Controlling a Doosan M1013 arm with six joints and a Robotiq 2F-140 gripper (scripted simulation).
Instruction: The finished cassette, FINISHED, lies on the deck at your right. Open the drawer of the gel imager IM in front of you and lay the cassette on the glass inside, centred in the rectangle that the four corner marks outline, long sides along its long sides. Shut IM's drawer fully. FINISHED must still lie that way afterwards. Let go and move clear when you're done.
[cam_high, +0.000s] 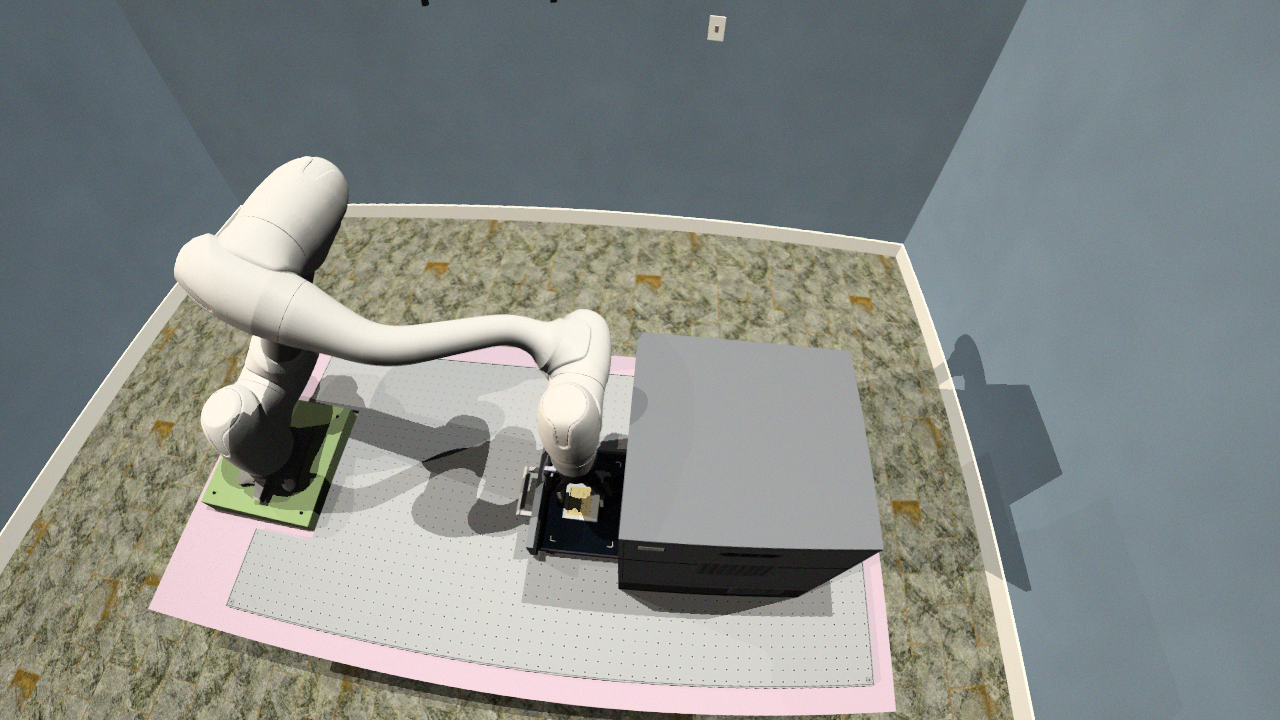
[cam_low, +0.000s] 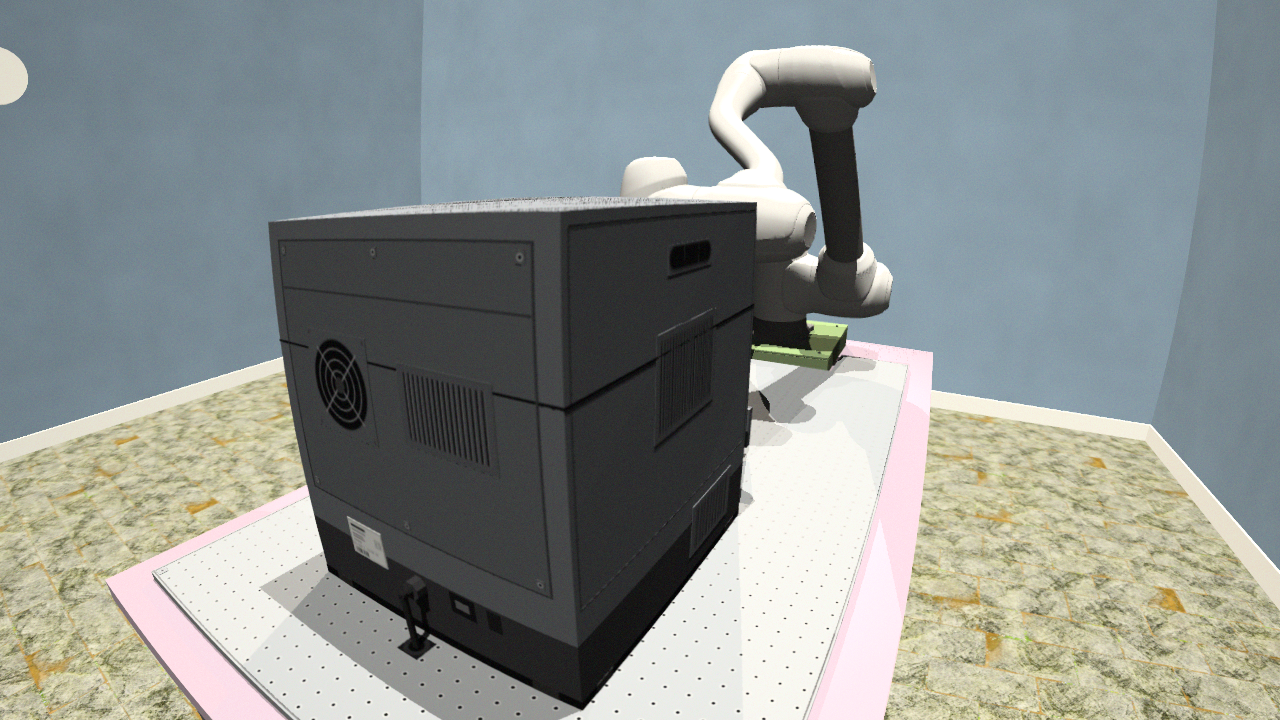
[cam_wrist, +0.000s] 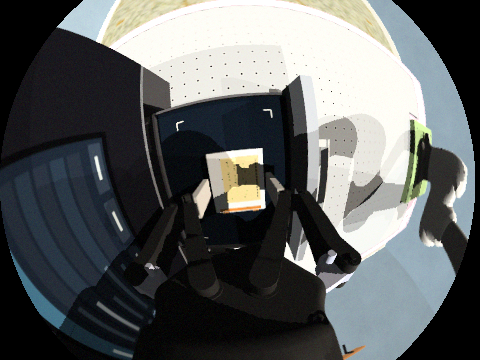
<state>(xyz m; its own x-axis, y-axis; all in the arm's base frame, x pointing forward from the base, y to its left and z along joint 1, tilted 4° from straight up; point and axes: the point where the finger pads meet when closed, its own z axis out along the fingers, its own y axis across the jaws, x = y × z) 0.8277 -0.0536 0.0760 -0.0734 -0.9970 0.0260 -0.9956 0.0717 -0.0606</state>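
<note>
The gel imager IM (cam_high: 742, 438) (cam_low: 429, 358) has its drawer (cam_high: 537, 514) (cam_wrist: 303, 125) open towards the arm's base. The cassette FINISHED (cam_high: 580, 506) (cam_wrist: 242, 182), white with a yellow middle and an orange edge, lies flat over the dark glass (cam_wrist: 225, 120), inside the area of the white corner marks (cam_wrist: 270, 113); the lower marks are mostly hidden in the wrist view, so exact centring is unclear. My gripper (cam_wrist: 237, 184) is low over the glass and open, with one finger on either side of the cassette and a small gap showing at its right side.
The drawer's handle (cam_high: 524, 494) (cam_wrist: 324, 170) sticks out from its front panel. IM's tall body stands close beside the wrist. The arm's green base plate (cam_high: 324, 492) (cam_low: 819, 356) (cam_wrist: 414, 165) is at the deck's far end. In the exterior view the imager hides the drawer and gripper.
</note>
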